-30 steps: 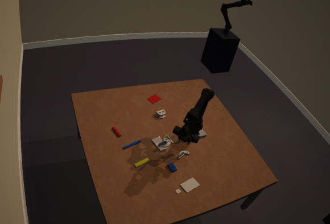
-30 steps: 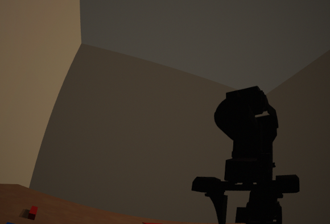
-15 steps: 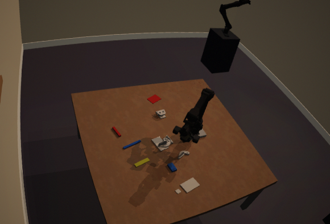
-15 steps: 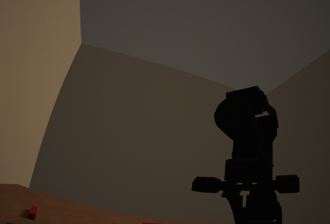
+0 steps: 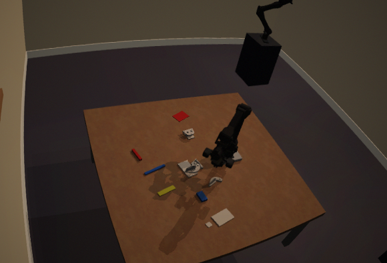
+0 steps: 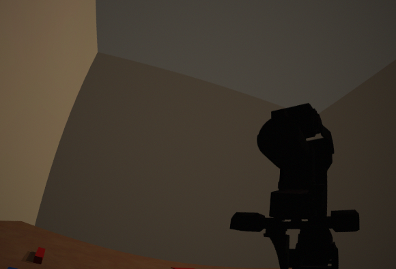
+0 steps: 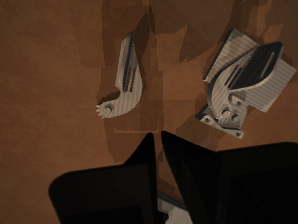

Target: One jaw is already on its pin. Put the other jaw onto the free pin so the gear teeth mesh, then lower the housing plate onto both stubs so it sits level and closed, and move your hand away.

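Note:
The loose jaw [image 5: 215, 180] [image 7: 134, 96], grey-white and curved with small gear teeth at one end, lies on the table. The other jaw [image 5: 197, 167] [image 7: 258, 72] sits on the white base [image 5: 183, 165] [image 7: 276, 92], to the right in the wrist view. The free pin cannot be told apart clearly. A small white piece with dark holes [image 5: 189, 133], possibly the housing plate, stands farther back. My gripper [image 7: 156, 136] is shut and empty, its fingertips nearly touching, above the table between the two jaws. The arm hides its fingertips in the top view.
A grey-white block [image 5: 237, 157] [image 7: 177, 215] lies partly under my gripper. Around are a blue block [image 5: 201, 196], a yellow bar [image 5: 166, 190], a blue bar [image 5: 155, 169], a red bar [image 5: 137, 154] [image 6: 39, 255], a red square [image 5: 181, 116] and a white slab [image 5: 222, 217].

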Controlling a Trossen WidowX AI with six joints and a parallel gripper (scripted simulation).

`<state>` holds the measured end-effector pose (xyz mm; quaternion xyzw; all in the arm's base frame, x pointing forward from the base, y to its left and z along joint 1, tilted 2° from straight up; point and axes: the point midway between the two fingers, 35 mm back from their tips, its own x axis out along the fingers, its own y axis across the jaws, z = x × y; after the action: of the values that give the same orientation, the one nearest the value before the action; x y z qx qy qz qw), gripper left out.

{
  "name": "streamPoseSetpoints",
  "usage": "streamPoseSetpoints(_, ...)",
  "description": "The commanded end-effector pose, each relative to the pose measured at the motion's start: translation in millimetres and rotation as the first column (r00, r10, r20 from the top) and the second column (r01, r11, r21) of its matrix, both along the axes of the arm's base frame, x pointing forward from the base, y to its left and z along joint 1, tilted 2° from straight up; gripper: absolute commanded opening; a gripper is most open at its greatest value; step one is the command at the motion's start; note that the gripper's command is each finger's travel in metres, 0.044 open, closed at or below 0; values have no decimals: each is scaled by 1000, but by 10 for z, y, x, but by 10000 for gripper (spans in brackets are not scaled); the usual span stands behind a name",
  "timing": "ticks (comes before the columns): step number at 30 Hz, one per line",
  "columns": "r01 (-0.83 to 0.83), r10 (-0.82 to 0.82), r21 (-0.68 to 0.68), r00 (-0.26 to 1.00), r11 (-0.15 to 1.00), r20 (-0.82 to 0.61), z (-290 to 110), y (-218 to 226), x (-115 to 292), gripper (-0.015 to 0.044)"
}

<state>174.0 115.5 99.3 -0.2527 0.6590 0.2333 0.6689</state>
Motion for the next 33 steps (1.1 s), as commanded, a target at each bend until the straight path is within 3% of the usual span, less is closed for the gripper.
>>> streamPoseSetpoints(1, 0, 0, 0, 1000, 1000, 0, 0, 0, 0, 105)
streamPoseSetpoints(14, 0, 0, 0, 1000, 1000, 0, 0, 0, 0, 440)
streamPoseSetpoints(33, 0, 0, 0, 1000, 1000, 0, 0, 0, 0, 440)
